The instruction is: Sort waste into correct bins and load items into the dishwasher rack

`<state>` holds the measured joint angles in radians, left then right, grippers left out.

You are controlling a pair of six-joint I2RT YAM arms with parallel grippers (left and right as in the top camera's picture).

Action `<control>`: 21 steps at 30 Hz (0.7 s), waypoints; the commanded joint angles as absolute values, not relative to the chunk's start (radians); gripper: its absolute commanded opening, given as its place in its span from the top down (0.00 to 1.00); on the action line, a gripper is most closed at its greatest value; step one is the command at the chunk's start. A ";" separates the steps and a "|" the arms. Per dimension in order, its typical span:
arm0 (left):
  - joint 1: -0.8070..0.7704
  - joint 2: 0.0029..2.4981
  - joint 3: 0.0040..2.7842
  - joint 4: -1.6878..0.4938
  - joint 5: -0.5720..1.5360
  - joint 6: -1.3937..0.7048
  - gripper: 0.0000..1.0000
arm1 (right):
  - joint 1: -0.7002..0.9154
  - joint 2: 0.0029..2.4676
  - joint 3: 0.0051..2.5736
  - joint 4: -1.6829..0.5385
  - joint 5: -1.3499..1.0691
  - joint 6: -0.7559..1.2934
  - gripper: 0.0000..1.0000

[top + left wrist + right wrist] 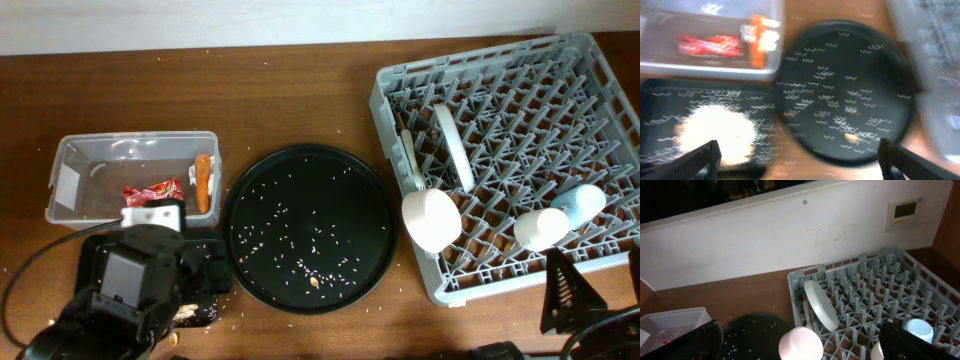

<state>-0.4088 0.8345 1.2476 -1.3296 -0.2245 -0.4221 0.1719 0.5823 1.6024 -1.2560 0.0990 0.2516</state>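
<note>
The grey dishwasher rack (520, 90) holds a pale plate (453, 147) on edge, a white fork (410, 158), a white bowl (431, 218), a white cup (540, 228) and a blue cup (582, 203). The clear tub (70, 150) holds the red wrapper (152, 191) and the carrot stub (203, 180). My left gripper (800, 167) is open and empty above the shallow black tray (660, 100), where a heap of pale food scraps lies. My right gripper (800, 352) is open and empty, near the rack's front. I see no chopstick.
The big round black tray (305, 165) lies between tub and rack, with rice scraps (300, 235) scattered on it. My left arm (125, 290) covers most of the shallow tray. The right arm (570, 295) is at the front right edge. The left wrist view is blurred.
</note>
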 commanded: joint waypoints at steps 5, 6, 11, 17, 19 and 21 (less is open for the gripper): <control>-0.403 0.849 1.258 -1.323 -0.339 -0.506 0.01 | 0.177 0.585 1.592 -1.262 0.097 0.252 0.01; -0.403 0.849 1.258 -1.311 -0.292 -0.508 0.01 | 0.176 0.585 1.570 -1.262 0.097 0.252 0.01; -0.403 0.849 1.258 -1.329 -0.283 -0.508 0.01 | 0.120 0.530 1.383 -1.262 0.098 0.252 0.01; -0.403 0.849 1.258 -1.329 -0.284 -0.508 0.01 | 0.070 0.235 0.707 -0.558 -0.076 0.117 0.01; -0.403 0.849 1.258 -1.329 -0.283 -0.508 0.01 | 0.048 0.194 0.515 -0.410 -0.180 0.105 0.01; -0.403 0.849 1.258 -1.329 -0.283 -0.508 0.01 | 0.032 0.139 0.305 -0.260 -0.240 0.109 0.01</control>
<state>-0.4061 0.8501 1.2514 -1.3312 -0.2855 -0.4950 0.0490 0.1989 0.4370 -0.3573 -0.1303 0.1284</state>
